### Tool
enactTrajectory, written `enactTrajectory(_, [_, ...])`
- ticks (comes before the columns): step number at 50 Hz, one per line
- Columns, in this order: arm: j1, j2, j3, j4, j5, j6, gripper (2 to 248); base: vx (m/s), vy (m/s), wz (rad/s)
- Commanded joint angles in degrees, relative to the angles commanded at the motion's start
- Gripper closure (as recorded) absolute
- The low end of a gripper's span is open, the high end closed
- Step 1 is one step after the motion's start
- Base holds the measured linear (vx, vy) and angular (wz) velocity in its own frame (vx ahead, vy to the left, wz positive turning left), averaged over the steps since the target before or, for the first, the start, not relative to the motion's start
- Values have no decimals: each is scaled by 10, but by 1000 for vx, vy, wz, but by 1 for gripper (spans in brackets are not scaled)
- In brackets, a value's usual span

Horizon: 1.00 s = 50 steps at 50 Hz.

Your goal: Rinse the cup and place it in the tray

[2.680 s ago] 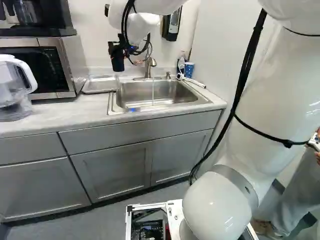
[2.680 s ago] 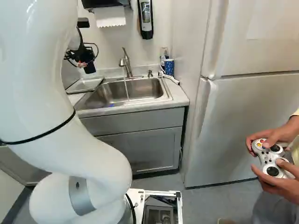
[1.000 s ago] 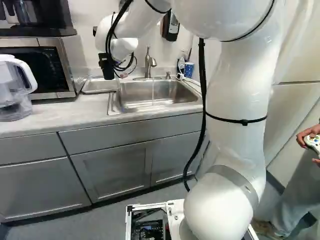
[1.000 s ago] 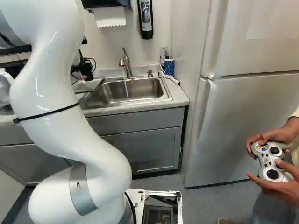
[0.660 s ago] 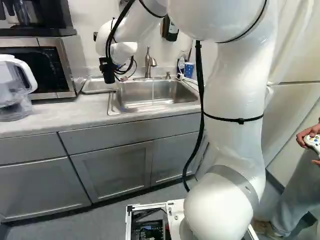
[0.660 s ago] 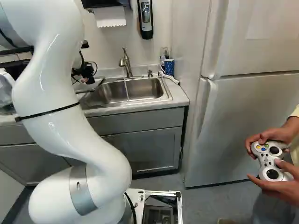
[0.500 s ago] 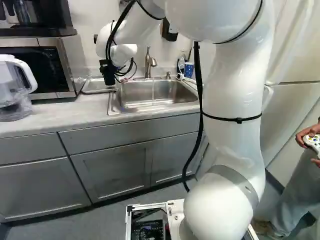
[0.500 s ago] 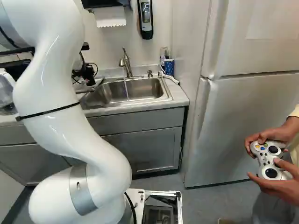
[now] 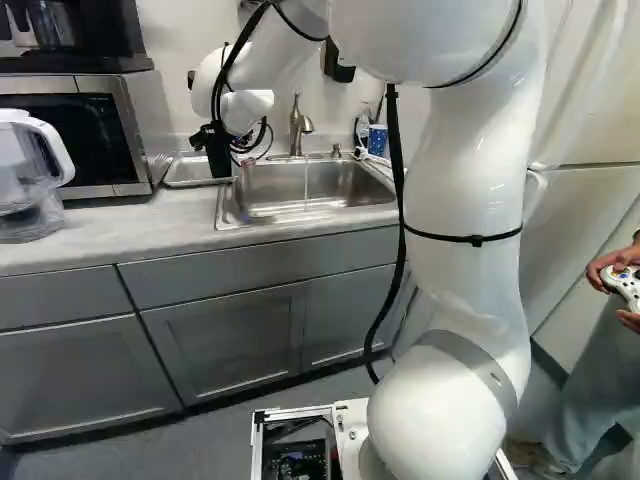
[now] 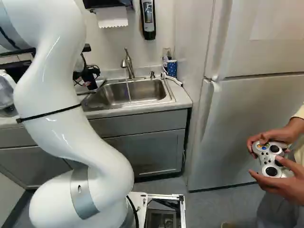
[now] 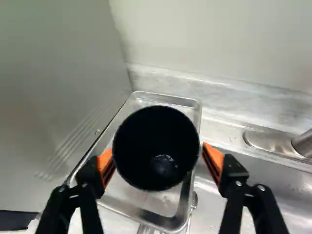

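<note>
At the upper left of the left base view, the gripper point(image 9: 210, 138) clasps the black cup point(image 11: 156, 146) from both sides, the metal tray point(image 11: 168, 221) beyond it.

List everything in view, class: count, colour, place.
cup: one, black, held in pincer
tray: one, silver, beside sink
sink: one, silver, in counter
counter: one, grey, around sink
faucet: one, silver, behind sink
patterned mug: one, blue, near faucet
microwave: one, silver, on counter
pitcher: one, clear, on counter
cabinets: several, grey, under counter
dispenser: one, black, on wall
fridge: one, pale, beside counter
controller: one, white, before fridge
arm: one, white, carrying pincer
pincer: one, black, around cup
</note>
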<state>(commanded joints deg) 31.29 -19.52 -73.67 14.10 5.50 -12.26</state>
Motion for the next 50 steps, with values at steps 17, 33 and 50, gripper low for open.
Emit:
enactTrajectory(17, [0, 2, -1, 0, 0, 0, 3, 0, 0, 0])
enactTrajectory(33, [0, 14, -5, 0, 0, 0, 3, 0, 0, 0])
enactTrajectory(50, [0, 28, -11, 0, 0, 0, 3, 0, 0, 0])
